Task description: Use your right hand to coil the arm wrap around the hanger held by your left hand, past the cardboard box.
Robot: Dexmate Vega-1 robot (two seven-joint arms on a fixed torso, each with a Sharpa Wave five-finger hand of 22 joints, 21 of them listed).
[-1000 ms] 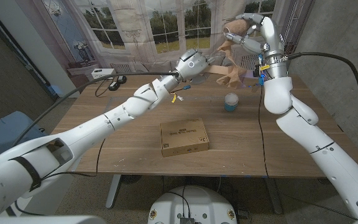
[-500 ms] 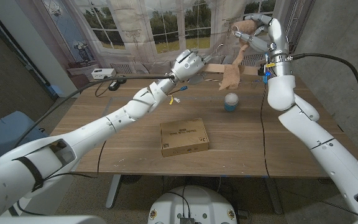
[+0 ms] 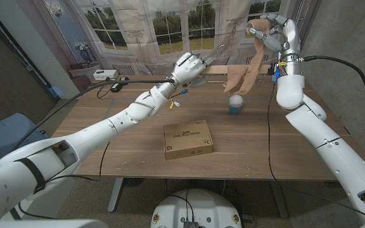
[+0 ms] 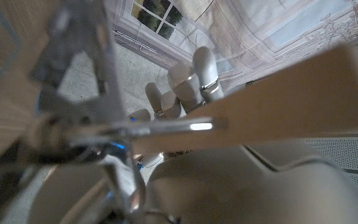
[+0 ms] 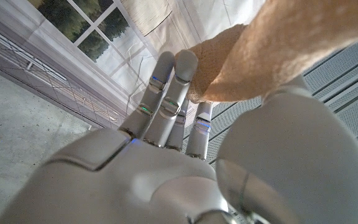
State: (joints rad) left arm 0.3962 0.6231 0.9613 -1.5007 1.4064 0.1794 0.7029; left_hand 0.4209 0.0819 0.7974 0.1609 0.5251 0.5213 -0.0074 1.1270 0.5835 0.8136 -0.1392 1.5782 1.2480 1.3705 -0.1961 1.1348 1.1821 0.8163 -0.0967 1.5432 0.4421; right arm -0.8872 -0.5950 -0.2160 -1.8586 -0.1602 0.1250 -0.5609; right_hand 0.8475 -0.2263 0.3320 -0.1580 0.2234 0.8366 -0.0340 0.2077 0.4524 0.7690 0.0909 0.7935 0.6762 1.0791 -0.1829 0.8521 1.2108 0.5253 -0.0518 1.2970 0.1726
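My left hand (image 3: 191,66) grips one end of a wooden hanger (image 3: 217,68) above the table's far side, beyond the cardboard box (image 3: 187,139). The hanger's bar runs to the right, level. A tan arm wrap (image 3: 249,63) is bunched on the bar and rises in a strip to my right hand (image 3: 273,33), which holds its end high at the far right. In the left wrist view the hanger's wooden bar (image 4: 278,99) and blurred metal hook (image 4: 98,56) lie across my left hand (image 4: 191,81). In the right wrist view my right hand (image 5: 166,155) curls on the wrap (image 5: 272,50).
A white baseball sits on a small blue stand on the wooden table (image 3: 132,145) under the hanging wrap. A white device (image 3: 104,75) with black cables lies at the far left of the table. A printed window backdrop hangs behind.
My right hand has moved right with the wrap's end, drawing the strip out from the hanger. My left hand and the hanger have shifted slightly left.
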